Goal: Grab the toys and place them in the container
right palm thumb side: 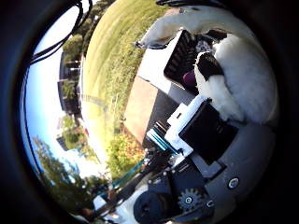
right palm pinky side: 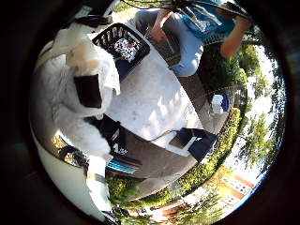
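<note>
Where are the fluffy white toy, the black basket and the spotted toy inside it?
fluffy white toy (right palm pinky side: 79, 101): little finger side view, its body.
black basket (right palm pinky side: 110, 35): little finger side view, its rim.
spotted toy (right palm pinky side: 124, 48): little finger side view, its middle.

Outdoors, bright sun. White desk (right palm pinky side: 154, 101) on dark paving (right palm thumb side: 142, 109), a wide lawn (right palm thumb side: 110, 60) beyond it, hedges (right palm pinky side: 213, 159), trees, buildings (right palm pinky side: 234, 185) past them, pale sky.

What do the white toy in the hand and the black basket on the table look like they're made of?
White toy: soft plush, going by its fuzzy nap, with black patches; probably fabric.
Black basket: looks like rigid molded plastic, with open lattice walls and a slight sheen. It already holds a spotted black-and-white toy, apparently plush too.
</note>
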Tool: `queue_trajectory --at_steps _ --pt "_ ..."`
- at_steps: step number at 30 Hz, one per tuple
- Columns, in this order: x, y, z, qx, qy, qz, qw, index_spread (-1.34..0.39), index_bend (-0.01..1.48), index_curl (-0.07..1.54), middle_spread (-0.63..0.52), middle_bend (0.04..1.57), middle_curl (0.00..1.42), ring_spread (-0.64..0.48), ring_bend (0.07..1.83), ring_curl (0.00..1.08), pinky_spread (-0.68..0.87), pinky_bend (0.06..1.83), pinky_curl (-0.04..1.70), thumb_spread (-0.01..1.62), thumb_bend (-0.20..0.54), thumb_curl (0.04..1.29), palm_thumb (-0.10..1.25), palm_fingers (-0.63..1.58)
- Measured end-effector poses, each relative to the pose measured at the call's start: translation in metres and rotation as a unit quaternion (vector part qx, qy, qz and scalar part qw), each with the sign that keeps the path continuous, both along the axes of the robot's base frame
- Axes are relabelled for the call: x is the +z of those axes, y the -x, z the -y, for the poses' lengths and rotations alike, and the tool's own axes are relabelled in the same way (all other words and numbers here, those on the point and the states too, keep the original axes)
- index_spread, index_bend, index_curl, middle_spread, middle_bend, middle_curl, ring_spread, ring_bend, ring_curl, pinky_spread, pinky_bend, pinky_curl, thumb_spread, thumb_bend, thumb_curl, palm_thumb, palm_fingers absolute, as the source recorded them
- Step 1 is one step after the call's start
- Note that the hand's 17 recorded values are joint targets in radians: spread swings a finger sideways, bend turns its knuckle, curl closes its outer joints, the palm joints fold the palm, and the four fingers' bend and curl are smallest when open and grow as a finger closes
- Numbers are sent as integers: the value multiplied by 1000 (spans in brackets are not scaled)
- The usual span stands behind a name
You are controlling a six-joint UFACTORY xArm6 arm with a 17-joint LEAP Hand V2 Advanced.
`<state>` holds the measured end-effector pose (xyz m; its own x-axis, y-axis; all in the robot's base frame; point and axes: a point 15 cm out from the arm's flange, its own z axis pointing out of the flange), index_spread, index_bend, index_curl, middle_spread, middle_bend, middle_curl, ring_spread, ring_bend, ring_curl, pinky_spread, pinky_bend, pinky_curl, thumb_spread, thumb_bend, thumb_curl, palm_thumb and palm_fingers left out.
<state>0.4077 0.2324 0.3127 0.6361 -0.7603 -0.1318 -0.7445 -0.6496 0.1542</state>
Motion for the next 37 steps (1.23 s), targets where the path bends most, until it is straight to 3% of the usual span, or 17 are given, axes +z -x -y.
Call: queue_trajectory --at_steps 8,12,14,15,18,21,23,29,37 --pt "-73 -34 -78 -12 18 -7 1000 -1098 829 551 -235 1286 1137 -140 1543 898 120 1626 865 1166 -25 758 881 628" --pt "-135 -36 -101 -24 39 -16 999 -995 797 637 -201 1191 1061 -57 1458 812 174 1536 818 1181 -26 718 852 643" --pt "-154 -33 -106 -21 46 -23 998 -839 760 682 -170 1032 979 9 1363 771 210 1470 808 1182 -31 691 831 455" --pt "-161 -33 -108 -21 47 -23 998 -721 691 687 -147 889 926 49 1319 758 239 1450 814 1177 -35 676 816 195" --pt "-179 -37 -111 -20 47 -23 998 -547 594 648 -83 629 776 144 1113 653 305 1295 742 1164 -38 645 782 -171" --pt "-190 -38 -105 -17 51 -30 998 -506 499 570 -29 458 662 203 875 532 347 1131 648 1150 -38 618 764 -278" --pt "-191 -40 -106 -13 48 -28 998 -477 413 515 7 348 585 242 729 453 380 997 575 1137 -31 599 762 -232" --pt "-186 -41 -92 -17 52 -39 998 -452 250 424 68 172 466 286 539 354 431 790 455 1115 -28 559 765 -113" --pt "-123 -36 -46 -35 60 -63 996 -440 184 368 91 140 368 302 433 313 456 663 372 1107 -27 525 779 -43"
